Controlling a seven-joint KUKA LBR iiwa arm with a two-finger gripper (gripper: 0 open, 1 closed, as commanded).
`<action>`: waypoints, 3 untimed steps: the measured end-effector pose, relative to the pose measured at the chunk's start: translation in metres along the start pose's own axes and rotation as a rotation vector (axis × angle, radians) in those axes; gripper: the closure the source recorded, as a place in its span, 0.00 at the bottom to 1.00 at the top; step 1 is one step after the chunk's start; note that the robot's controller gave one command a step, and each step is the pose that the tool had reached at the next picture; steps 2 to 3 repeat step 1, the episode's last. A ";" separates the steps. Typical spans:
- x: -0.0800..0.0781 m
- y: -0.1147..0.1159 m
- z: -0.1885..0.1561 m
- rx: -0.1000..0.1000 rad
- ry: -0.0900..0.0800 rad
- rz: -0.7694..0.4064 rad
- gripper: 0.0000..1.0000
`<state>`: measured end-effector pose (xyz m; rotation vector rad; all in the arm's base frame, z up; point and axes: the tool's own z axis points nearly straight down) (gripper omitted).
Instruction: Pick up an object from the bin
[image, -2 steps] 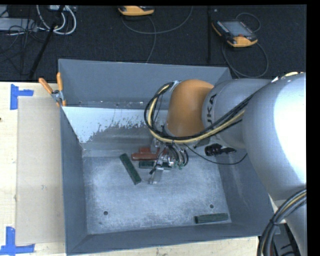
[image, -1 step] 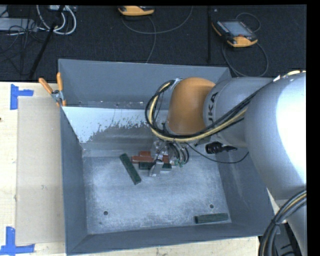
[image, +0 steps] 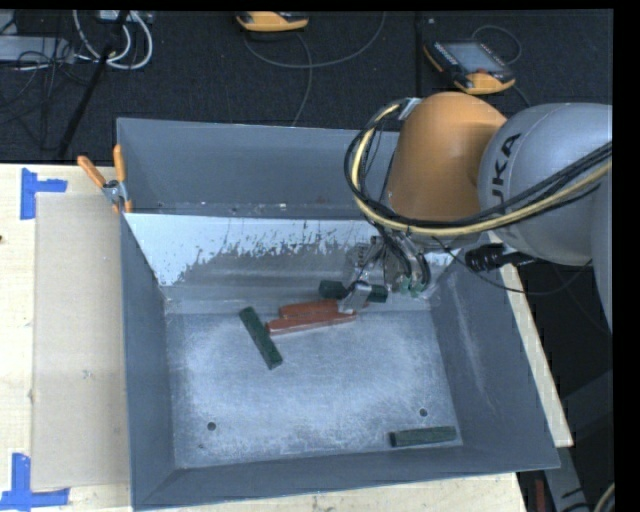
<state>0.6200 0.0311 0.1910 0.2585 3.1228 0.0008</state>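
- Reaching in from the right, the arm carries an orange cover at its wrist, with black and yellow cables looped around it.
- Below the cover, the gripper hangs low at the back of the bin, close to where the floor meets the sloped rear wall, a little right of the middle.
- Whether the pincer is apart or together cannot be told; its tip is a small tangle of metal and dark parts.
- Nearest to it are two reddish-brown strips, flat, long and narrow, side by side. They lie on the floor almost level, their right ends a little higher, and those ends lie just under the gripper's tip. Whether the tip touches them cannot be made out.
- A small dark green piece sits just left of the gripper, above the strips' right ends.
- A dark green bar, slim and straight, lies slantwise just beside the strips' left ends, running from upper left to lower right.
- A second dark green bar lies flat near the front right corner, well apart from the gripper and the other things.
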 end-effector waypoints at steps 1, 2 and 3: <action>0.006 -0.017 -0.023 0.001 0.004 -0.041 1.00; 0.006 -0.017 -0.023 0.001 0.004 -0.041 1.00; 0.006 -0.017 -0.023 0.001 0.004 -0.041 1.00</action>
